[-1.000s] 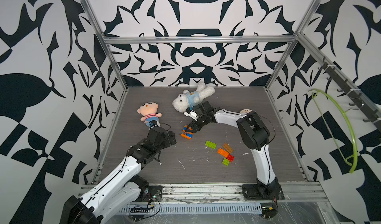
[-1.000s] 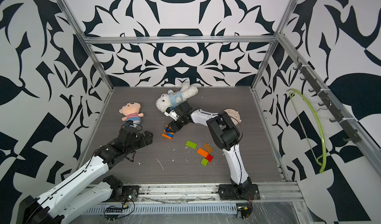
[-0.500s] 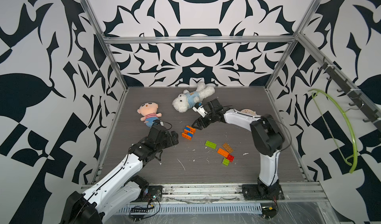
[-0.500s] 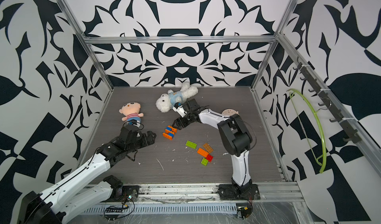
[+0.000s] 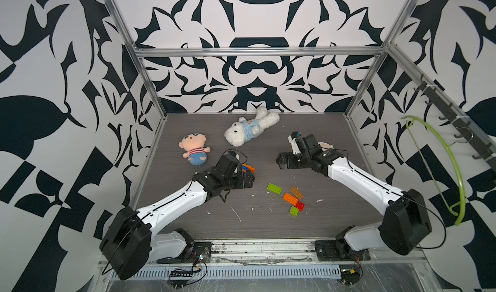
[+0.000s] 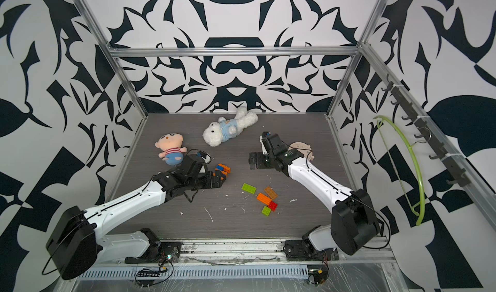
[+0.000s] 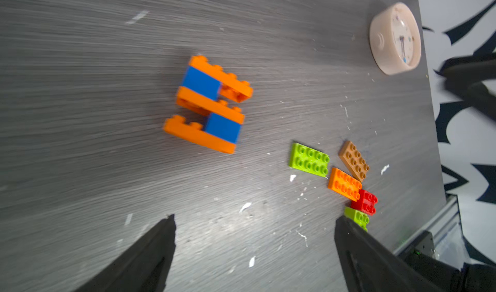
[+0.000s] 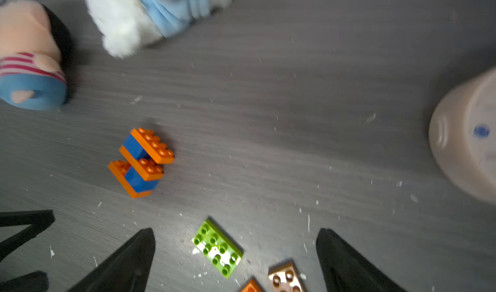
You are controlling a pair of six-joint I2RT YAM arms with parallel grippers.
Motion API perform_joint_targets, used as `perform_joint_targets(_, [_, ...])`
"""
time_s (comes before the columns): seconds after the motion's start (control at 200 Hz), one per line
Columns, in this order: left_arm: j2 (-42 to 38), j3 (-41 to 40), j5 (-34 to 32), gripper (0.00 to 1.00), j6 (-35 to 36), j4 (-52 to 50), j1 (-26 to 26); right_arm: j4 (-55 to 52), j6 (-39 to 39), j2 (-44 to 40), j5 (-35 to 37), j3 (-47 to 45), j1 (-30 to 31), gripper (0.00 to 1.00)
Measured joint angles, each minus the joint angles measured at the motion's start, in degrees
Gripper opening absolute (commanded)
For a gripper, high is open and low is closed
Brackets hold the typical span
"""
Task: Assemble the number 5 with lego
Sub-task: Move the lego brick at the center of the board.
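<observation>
On the grey table (image 5: 255, 223), every place here is reckoned from the orange-and-blue lego figure (image 7: 209, 105), which lies near the middle of the board.

The two arms are the biggest things. The left pincer (image 7: 255, 219) sits just beside the figure with its jaws spread wide and gripping nothing. The figure lies ahead of its tips, not between them, and in both top views the pincer hides part of it. The right pincer (image 8: 235, 231) hangs well apart from the figure, also wide open and empty. I judge it is parked there so as not to knock the build.

Toward the back wall from the figure lie the white bear (image 5: 249, 129) and the striped doll (image 5: 193, 149), both apart from it and out of the way. The beige clock (image 7: 394, 38) rests far from the figure, on the right arm's side.

The figure is three orange bars with two blue blocks at alternate ends, so its outline reads as a 5. It seems to lie on its side, though blur leaves that unsure. The build looks finished, or nearly so.

Near the figure, toward the front rail, spare bricks lie grouped as leftovers: a long green brick (image 5: 274, 188), a tan brick (image 5: 296, 192), an orange brick (image 5: 290, 198), a red brick (image 5: 299, 205) and a small green brick (image 5: 294, 211).
</observation>
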Motion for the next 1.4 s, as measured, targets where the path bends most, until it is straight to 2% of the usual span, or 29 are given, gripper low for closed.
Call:
perform_joint_targets(0.08, [1.7,0.3,-1.7,0.99,-1.5,0.3,-1.6,-3.1,4.1,1.1,2.4,-2.3,2.6,0.86])
perform_joint_targets(0.21, [0.8,-1.6,-5.0,0.99,-5.3,1.8,-2.0,-7.3,10.3,2.4,7.6,-3.4,9.8,0.86])
perform_joint_targets(0.32, [-1.8,-3.8,-7.9,0.99,-7.6,1.9,-2.0,-8.4,14.8,3.8,10.7,-2.9,14.9,0.89])
perform_joint_targets(0.46, [-4.5,-4.1,-11.6,0.99,-8.7,1.2,-2.0,-8.4,19.3,8.4,13.3,-1.0,17.9,0.96])
perform_joint_targets(0.93, [-6.6,-4.8,-15.6,0.99,-9.0,-0.4,-2.0,-5.9,27.8,19.9,14.0,4.6,19.0,0.99])
perform_joint_targets(1.4, [-7.6,-5.2,-17.1,0.99,-9.0,-1.5,-2.0,-7.6,33.8,23.6,15.2,7.0,20.9,0.85])
